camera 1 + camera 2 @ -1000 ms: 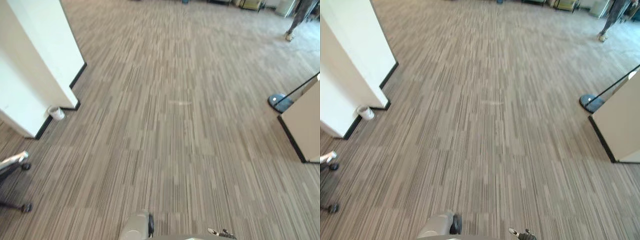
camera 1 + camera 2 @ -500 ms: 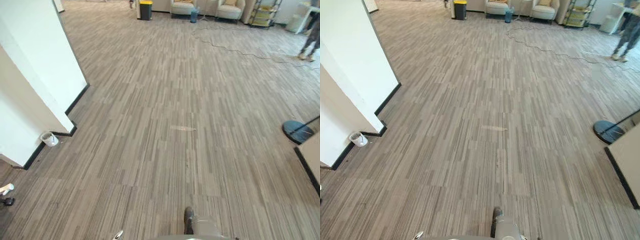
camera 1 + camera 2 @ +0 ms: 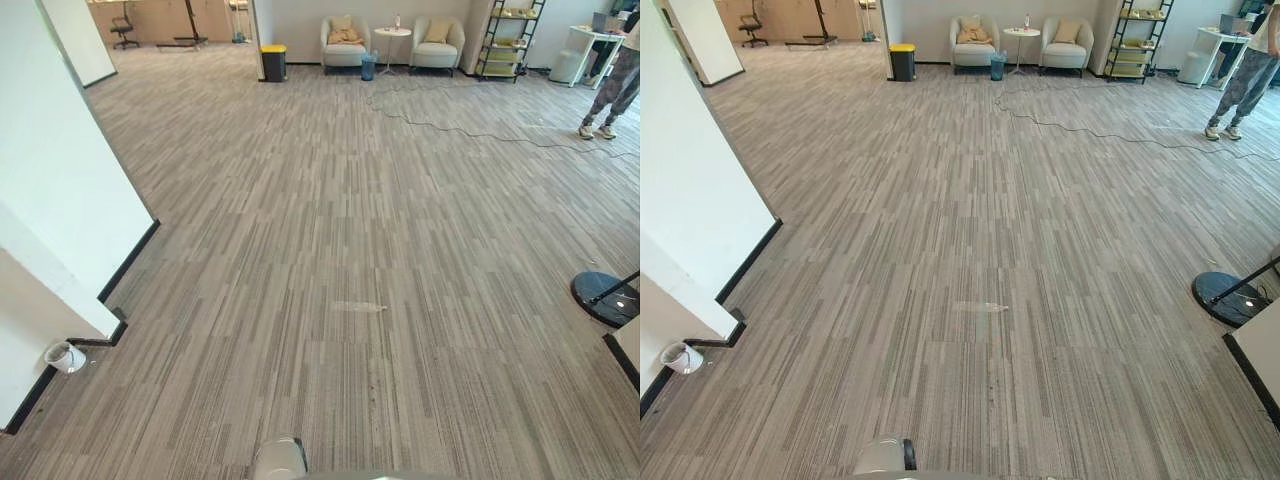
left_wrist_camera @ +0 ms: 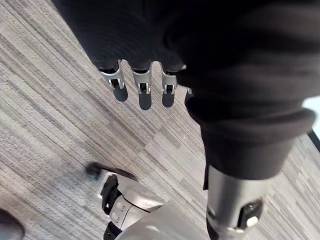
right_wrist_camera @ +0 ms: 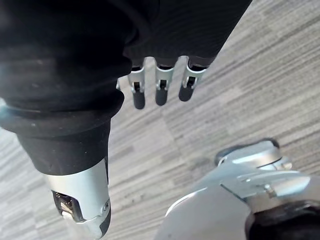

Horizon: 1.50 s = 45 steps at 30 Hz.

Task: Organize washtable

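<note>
Washtable not yet reached, I'm overlooking grey striped carpet [image 3: 350,220]; left hand [image 4: 144,94] and right hand [image 5: 161,89] are hanging straight-fingered, carrying nothing.

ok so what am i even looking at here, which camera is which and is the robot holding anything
This is a humanoid robot on two legs with two arms. The two wide pictures come from a stereo camera on its head, looking down and ahead over a striped carpet floor. A white wall stands on its left, with a small white cup lying at its base. Far ahead are two armchairs, a yellow-lidded bin and a shelf rack, and a person stands at the far right. The two close pictures come from cameras on the wrists. The left hand and the right hand hang above the floor with straight fingers, holding nothing.
</note>
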Available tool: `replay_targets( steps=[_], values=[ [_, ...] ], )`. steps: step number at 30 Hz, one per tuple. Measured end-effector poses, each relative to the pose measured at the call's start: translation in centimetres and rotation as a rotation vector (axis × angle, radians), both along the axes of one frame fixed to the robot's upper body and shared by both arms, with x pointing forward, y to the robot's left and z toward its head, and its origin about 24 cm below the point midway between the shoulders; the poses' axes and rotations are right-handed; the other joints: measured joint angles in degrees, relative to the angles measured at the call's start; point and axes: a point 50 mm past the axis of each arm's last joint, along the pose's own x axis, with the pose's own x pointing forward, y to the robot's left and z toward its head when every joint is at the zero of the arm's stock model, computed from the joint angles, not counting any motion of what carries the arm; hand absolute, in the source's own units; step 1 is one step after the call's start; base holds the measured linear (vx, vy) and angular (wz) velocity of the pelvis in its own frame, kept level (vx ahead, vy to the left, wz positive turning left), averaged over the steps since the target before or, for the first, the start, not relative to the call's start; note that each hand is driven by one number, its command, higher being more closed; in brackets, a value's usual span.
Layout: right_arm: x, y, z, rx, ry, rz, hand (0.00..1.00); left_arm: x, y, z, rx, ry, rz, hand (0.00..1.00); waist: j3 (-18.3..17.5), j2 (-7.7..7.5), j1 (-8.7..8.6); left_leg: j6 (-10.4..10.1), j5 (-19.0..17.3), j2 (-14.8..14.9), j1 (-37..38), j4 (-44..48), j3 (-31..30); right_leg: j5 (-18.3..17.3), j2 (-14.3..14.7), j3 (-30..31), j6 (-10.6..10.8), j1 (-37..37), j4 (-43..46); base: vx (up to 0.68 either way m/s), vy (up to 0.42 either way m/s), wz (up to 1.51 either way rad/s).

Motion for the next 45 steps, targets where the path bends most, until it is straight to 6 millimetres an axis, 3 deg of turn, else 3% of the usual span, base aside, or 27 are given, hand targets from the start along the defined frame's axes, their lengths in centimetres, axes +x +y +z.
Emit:
replay_targets(
  steps=[1,3,4,8,9,10,11,12,13,14,16,18,19,20,21,22,24,26,30,33,35,36,37,38,40,42,45],
  values=[
    [0.1,0.6,-0.1,0.005,-0.001,0.011,0.00,-0.3,0.6,0.1,0.017,0.004,0.005,0.00,-0.5,-1.33,0.84,1.3,1.1,-3.3,1.0,-0.8,1.6,-1.3,-2.6,0.7,0.4,1.1,-0.2,0.47,0.281,0.05],
    [0.7,0.9,-0.1,0.010,-0.018,0.017,0.00,0.8,0.9,0.3,0.036,-0.036,-0.001,0.00,-0.6,-2.80,1.48,1.7,-2.6,-3.8,-0.2,2.1,1.9,0.3,-3.0,2.4,-1.0,0.9,-0.5,0.50,0.272,-0.03],
    [1.1,1.2,-0.1,0.015,-0.028,0.015,0.00,0.8,1.1,0.4,0.041,-0.039,0.001,0.00,-0.4,-2.54,1.72,1.9,-3.6,-3.8,-0.3,2.8,2.1,1.0,-3.1,3.2,-0.9,0.9,-0.4,0.43,0.255,-0.13],
    [1.4,2.0,-0.2,0.044,-0.048,-0.028,0.00,0.3,1.8,0.5,0.036,-0.045,0.022,0.00,-2.3,-4.51,1.41,2.4,-9.3,-6.2,4.8,3.7,4.4,3.8,-5.8,7.4,1.9,-1.7,11.0,0.38,0.195,-0.21],
    [1.5,1.9,-0.2,0.050,-0.052,-0.034,0.00,0.2,1.9,0.4,0.033,-0.035,0.007,0.00,-2.3,-4.57,1.17,2.9,-10.4,-7.4,7.0,2.8,5.7,5.9,-7.0,8.9,4.6,-5.8,20.8,0.36,0.124,-0.31],
    [1.2,1.6,-0.2,0.052,-0.043,-0.042,0.00,0.3,1.9,0.4,0.029,-0.027,-0.017,0.00,-2.3,-4.51,0.92,3.9,-10.8,-8.4,9.7,1.5,7.1,10.8,-8.6,8.6,7.3,-9.5,29.2,0.36,0.124,-0.26],
    [0.9,1.4,-0.3,0.050,-0.031,-0.046,0.00,0.4,1.8,0.3,0.025,-0.026,-0.030,0.00,-2.2,-4.24,0.82,4.2,-11.1,-8.9,11.3,0.6,7.2,13.5,-9.5,7.5,7.5,-10.6,32.2,0.37,0.097,-0.11],
    [0.3,1.2,-0.4,0.050,-0.005,-0.052,0.00,0.8,1.7,0.3,0.021,-0.030,-0.037,0.00,-2.2,-3.63,0.11,4.6,-11.4,-9.2,14.7,-1.5,7.5,14.2,-10.7,4.1,5.3,-11.9,37.1,0.45,0.091,-0.10],
    [0.1,0.9,-0.4,0.048,0.006,-0.056,0.00,0.6,1.6,0.3,0.016,-0.023,-0.036,0.00,-2.2,-3.03,-0.38,4.6,-11.2,-9.1,18.7,-4.4,7.8,10.6,-10.6,0.7,1.7,-13.5,39.8,0.45,0.071,-0.14],
    [0.1,0.9,-0.4,0.047,0.009,-0.052,0.00,0.6,1.5,0.2,0.012,-0.020,-0.036,0.00,-2.2,-2.88,-0.58,4.4,-11.0,-9.0,20.5,-6.1,8.0,8.9,-10.3,-0.8,0.7,-14.4,40.3,0.35,0.012,-0.26],
    [0.0,0.7,-0.4,0.043,0.010,-0.052,0.00,0.7,1.3,0.1,0.001,-0.015,-0.046,0.00,-2.1,-2.12,-1.68,3.5,-10.2,-7.6,25.7,-11.1,8.4,3.1,-7.4,-8.4,-2.1,-18.6,35.7,0.33,-0.058,-0.12],
    [0.1,0.7,-0.4,0.041,0.009,-0.051,0.00,0.7,1.2,0.1,0.001,-0.014,-0.051,0.00,-2.1,-2.10,-2.04,3.4,-10.1,-6.8,27.5,-12.5,8.1,2.1,-6.3,-11.9,-2.5,-21.3,28.4,0.25,-0.103,0.07],
    [-0.2,0.7,-0.4,0.039,0.013,-0.051,0.00,0.8,1.3,0.1,0.003,-0.017,-0.050,0.00,-2.0,-2.29,-2.06,3.2,-10.2,-6.8,28.7,-13.5,7.8,3.6,-6.3,-13.0,-2.2,-22.6,20.5,0.32,-0.162,0.23],
    [-0.6,0.9,-0.4,0.038,0.017,-0.048,0.00,1.0,1.4,0.2,0.007,-0.023,-0.049,0.00,-1.8,-2.74,-2.02,1.5,-10.9,-7.3,30.0,-14.0,6.7,10.6,-6.8,-13.0,-2.5,-23.0,11.1,0.40,-0.203,0.35],
    [-0.9,0.8,-0.4,0.036,0.022,-0.051,0.00,1.2,1.3,0.1,0.005,-0.022,-0.050,0.00,-1.5,-3.21,-2.18,0.0,-11.7,-7.0,30.9,-13.8,6.0,12.8,-6.2,-13.5,-2.5,-22.4,11.2,0.37,-0.162,0.23],
    [-1.1,0.2,-0.2,0.015,0.023,-0.044,0.00,1.2,0.5,0.0,-0.014,-0.024,-0.051,0.00,-1.5,-0.59,-1.61,-0.3,-11.8,-4.8,31.3,-13.7,4.9,13.0,-4.4,-14.3,-2.8,-20.6,10.5,0.28,-0.130,0.08],
    [0.2,-0.4,0.1,-0.009,-0.009,0.010,0.00,1.7,-0.2,-0.1,-0.026,-0.039,-0.052,0.00,-0.8,0.73,-1.86,-0.8,-12.2,-3.9,31.5,-13.4,3.6,12.1,-3.3,-14.3,-1.5,-20.6,11.6,0.24,-0.147,0.03],
    [0.9,-0.4,0.2,-0.014,-0.025,0.042,0.00,2.6,-0.3,0.0,-0.026,-0.061,-0.060,0.00,-0.6,0.70,-1.90,-0.8,-12.2,-3.2,31.7,-13.8,2.9,11.2,-2.8,-14.7,-2.0,-20.7,12.3,0.15,-0.115,0.07],
    [1.2,0.5,0.1,0.001,-0.034,0.073,0.00,4.4,0.2,0.2,-0.003,-0.110,-0.075,0.00,0.4,-1.68,-2.03,-2.1,-13.4,-4.0,32.7,-14.0,-0.1,6.2,-5.2,-15.6,-2.7,-20.2,16.1,0.00,-0.076,0.29],
    [0.5,0.5,0.1,-0.001,-0.019,0.068,0.00,4.4,0.3,0.3,0.004,-0.118,-0.077,0.00,-0.5,-0.87,-2.08,-2.0,-15.5,-3.4,32.9,-14.0,-2.4,3.9,-6.1,-17.4,-2.1,-19.6,17.8,-0.01,-0.014,0.42],
    [0.1,0.2,0.1,-0.005,-0.009,0.074,0.00,3.8,0.3,0.3,0.002,-0.110,-0.047,0.00,-1.2,-0.44,-1.99,-3.3,-15.7,-1.9,29.1,-6.2,-3.5,3.0,-4.3,-19.3,-2.8,-17.8,14.6,0.12,-0.020,0.44],
    [0.0,0.3,0.1,-0.002,-0.003,0.078,0.00,4.2,0.9,0.5,0.021,-0.125,-0.036,0.00,-1.2,-0.38,-1.96,-3.2,-14.4,-0.7,23.1,4.7,-3.9,3.2,-4.2,-19.8,-3.0,-17.6,14.0,0.16,-0.049,0.17],
    [0.1,0.2,0.1,-0.005,-0.003,0.094,0.00,3.5,0.8,0.5,0.023,-0.113,-0.024,0.00,-0.9,0.50,-1.53,-3.2,-10.0,2.1,16.9,17.8,-4.3,4.1,-2.6,-19.9,-3.5,-15.1,11.8,0.21,-0.044,-0.02],
    [0.2,0.0,0.2,-0.011,-0.002,0.106,0.00,2.9,0.7,0.4,0.020,-0.094,-0.023,0.00,-0.7,0.80,-1.56,-3.0,-6.8,3.7,15.2,22.8,-3.8,4.3,-1.4,-19.8,-3.9,-13.0,9.8,0.23,-0.024,-0.16],
    [0.2,0.0,0.2,-0.012,0.003,0.101,0.00,2.4,0.3,0.2,0.007,-0.076,-0.035,0.00,-0.7,0.81,-1.38,-2.1,-6.3,5.5,13.8,26.2,-2.6,5.1,-0.5,-19.6,-4.6,-9.8,6.2,0.20,0.005,-0.16],
    [0.5,-0.1,0.2,-0.014,-0.001,0.101,0.00,2.4,0.4,0.3,0.008,-0.076,-0.054,0.00,-1.0,0.39,-1.65,-1.7,-7.2,6.7,12.1,22.2,-0.6,5.8,-0.4,-19.4,-4.1,-7.6,3.2,0.18,0.006,-0.12],
    [1.5,-0.3,0.2,-0.026,-0.017,0.102,0.00,2.5,0.2,0.2,0.007,-0.074,-0.074,0.00,-1.0,0.55,-1.47,-2.6,-6.8,5.7,11.9,4.0,0.3,7.6,-2.0,-17.4,-1.6,-6.3,0.7,0.16,0.123,-0.31]
  ],
)
